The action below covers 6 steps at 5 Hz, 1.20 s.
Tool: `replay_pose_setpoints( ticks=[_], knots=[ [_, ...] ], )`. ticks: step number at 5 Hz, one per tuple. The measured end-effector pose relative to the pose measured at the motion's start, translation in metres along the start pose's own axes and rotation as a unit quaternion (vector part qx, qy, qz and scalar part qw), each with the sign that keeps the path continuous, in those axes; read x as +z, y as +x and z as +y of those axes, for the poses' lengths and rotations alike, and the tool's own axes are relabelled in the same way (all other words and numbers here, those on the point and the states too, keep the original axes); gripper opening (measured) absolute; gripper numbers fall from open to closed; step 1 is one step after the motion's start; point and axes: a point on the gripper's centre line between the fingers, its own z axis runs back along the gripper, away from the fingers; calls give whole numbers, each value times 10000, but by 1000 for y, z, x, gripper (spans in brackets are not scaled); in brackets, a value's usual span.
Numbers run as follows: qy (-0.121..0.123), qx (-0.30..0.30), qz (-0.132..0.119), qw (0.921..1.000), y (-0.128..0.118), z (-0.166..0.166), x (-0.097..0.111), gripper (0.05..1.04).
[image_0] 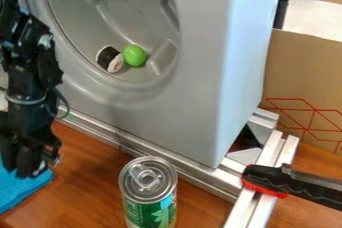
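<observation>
The black gripper (30, 166) hangs down at the left of the scene, over the brown wooden worktop (90, 169). I cannot tell whether its jaws are spread, pressed together or pinching something. The nearest thing to it is the blue cloth (20, 187), which lies on the worktop at the near left, just beside and partly behind the gripper; whether the two touch is unclear.

A large grey appliance-like housing (200, 97) stands on the far side, with a wide round recess (77, 12) in its front. Low in the recess sit a green ball-like object (134, 55) and, just left of it, a small black-and-white cylinder (109, 58) with a red mark, tipped on its side.

A metal can (148, 192) with a pull-tab lid and green label stands upright near the middle — well apart from the gripper. Silver metal rails (194, 169) run along the foot of the housing. At the right, a black-and-red handle (270, 179) lies across them — a cardboard panel (300, 79) with red lines stands beyond.
</observation>
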Motion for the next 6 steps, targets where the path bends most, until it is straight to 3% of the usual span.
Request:
replay_pose_setpoints(
  ticks=[1, 3, 4, 5, 6],
  knots=[
    [34, -202, -60, 9998, -3, -2, -8, 282],
    [260, -867, 144, 9958, -11, 2, -20, 282],
    [363, -1282, 210, 9909, -27, 4, -28, 282],
    [333, -1518, 58, 9878, -38, 3, -33, 282],
    [266, -1782, -303, 9832, -40, 3, -42, 282]
  ],
)
